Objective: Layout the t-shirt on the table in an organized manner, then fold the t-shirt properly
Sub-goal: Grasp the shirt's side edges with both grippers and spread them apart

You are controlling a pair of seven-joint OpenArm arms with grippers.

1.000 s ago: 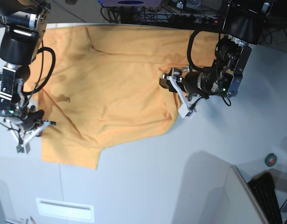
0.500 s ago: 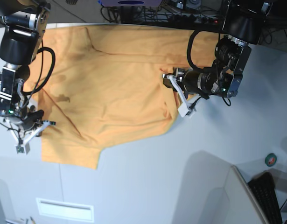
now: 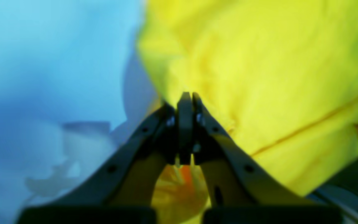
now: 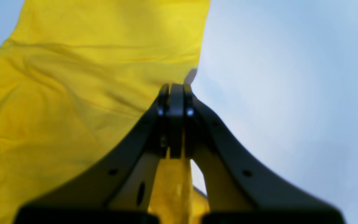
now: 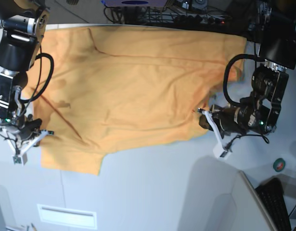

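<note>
In the left wrist view, the left gripper (image 3: 185,99) has its two dark fingers pressed together, and the yellow cloth of the t-shirt (image 3: 259,68) is bunched around the tips and shows again in the gap below them, so the jaws are clamped on a fold of the shirt's edge. The shirt fills the right and upper part of this view, with a thin darker line running across it at the lower right, while the pale table (image 3: 51,62) lies to the left, blurred. In the right wrist view, the right gripper (image 4: 176,90) is likewise closed tight, with the shirt's edge caught between its fingers and a strip of cloth visible beneath them; the t-shirt (image 4: 73,93) spreads wrinkled over the left half, and the bare table (image 4: 291,93) takes the right half. In the base view, the t-shirt (image 5: 133,86) lies spread across the far half of the table (image 5: 152,192), its far edge near the table's back and a sleeve sticking out toward the near left. The left gripper (image 5: 205,118) grips the shirt's right edge at the scene's right, and the right gripper (image 5: 30,134) pinches its left edge at the scene's left, the two well apart with the cloth stretched between them.
</note>
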